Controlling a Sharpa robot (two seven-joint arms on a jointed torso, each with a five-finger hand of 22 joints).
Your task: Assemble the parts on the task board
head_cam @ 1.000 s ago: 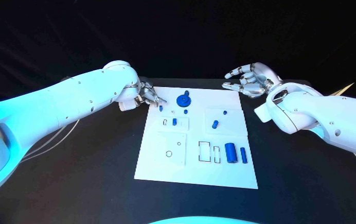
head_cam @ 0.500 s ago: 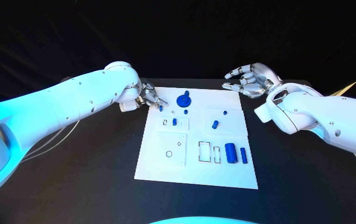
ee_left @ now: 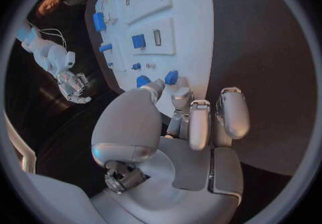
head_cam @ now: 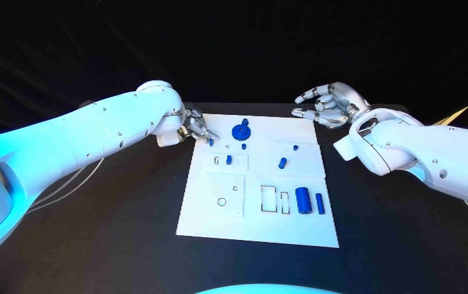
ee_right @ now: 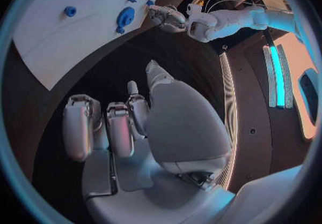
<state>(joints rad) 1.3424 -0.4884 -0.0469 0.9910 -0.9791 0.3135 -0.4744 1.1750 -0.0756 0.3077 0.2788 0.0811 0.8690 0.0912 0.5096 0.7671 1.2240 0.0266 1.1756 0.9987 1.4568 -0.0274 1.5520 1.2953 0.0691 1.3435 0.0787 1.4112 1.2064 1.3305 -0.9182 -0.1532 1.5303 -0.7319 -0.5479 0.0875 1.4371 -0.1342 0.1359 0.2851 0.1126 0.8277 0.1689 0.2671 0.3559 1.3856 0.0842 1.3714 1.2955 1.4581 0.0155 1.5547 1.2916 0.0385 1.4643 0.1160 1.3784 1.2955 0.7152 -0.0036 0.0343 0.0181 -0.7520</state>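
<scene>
1. Nearest on the task board (head_cam: 255,230), two blue bars (head_cam: 310,201) lie beside outlined slots that appear unfilled; insertion is judged outstanding.
2. Mid-board, small blue pegs (head_cam: 229,160) are seen, seating uncertain.
3. At the far edge, a blue gear (head_cam: 241,131) is noted.
4. The left hand (head_cam: 195,128) is at the far-left corner, fingertips parted above a small blue peg (head_cam: 211,142).
5. The right hand (head_cam: 330,107) is held off-board, fingers spread, holding nothing.

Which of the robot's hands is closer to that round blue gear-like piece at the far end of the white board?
Left. The left hand sits just beside the round blue piece at the board's edge; the right hand hovers off the board's far corner.
</scene>
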